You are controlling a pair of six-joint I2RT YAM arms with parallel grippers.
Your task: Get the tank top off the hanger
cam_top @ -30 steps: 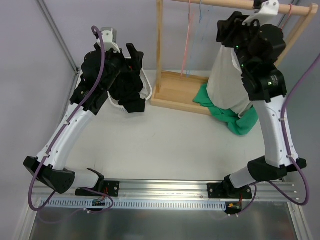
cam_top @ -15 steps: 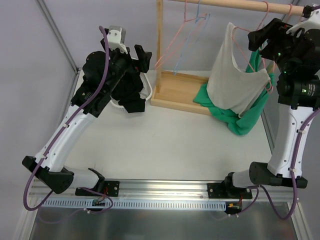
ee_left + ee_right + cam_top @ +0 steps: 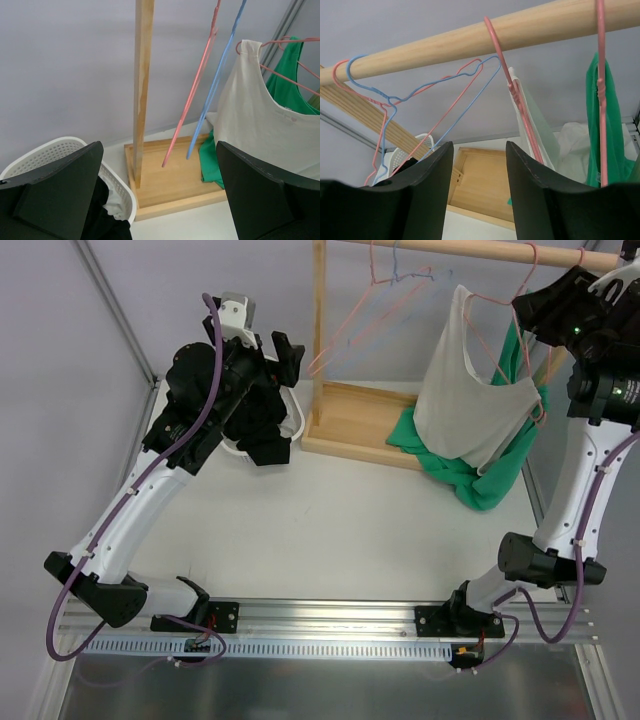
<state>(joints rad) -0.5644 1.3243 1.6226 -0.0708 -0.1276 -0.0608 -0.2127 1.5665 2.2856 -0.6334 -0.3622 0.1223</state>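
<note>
Pulling my right end effector (image 3: 479, 165) aside, apart and empty like the left end effector (image 3: 159, 150), I leave the tank top (image 3: 465, 400) still on its hanger (image 3: 501, 55).

The white table (image 3: 330, 530) bore a wooden rack base (image 3: 350, 422) at its far side, low and to the right of the left gripper (image 3: 275, 355) and down to the left of the right gripper (image 3: 545, 310). A white laundry basket (image 3: 55, 147) stood on the tabletop beneath the left gripper, just beside the base's left edge. Well below the right gripper, the heaped lower end of a green garment (image 3: 470, 480) lay partly on the base and partly on the bare tabletop.
</note>
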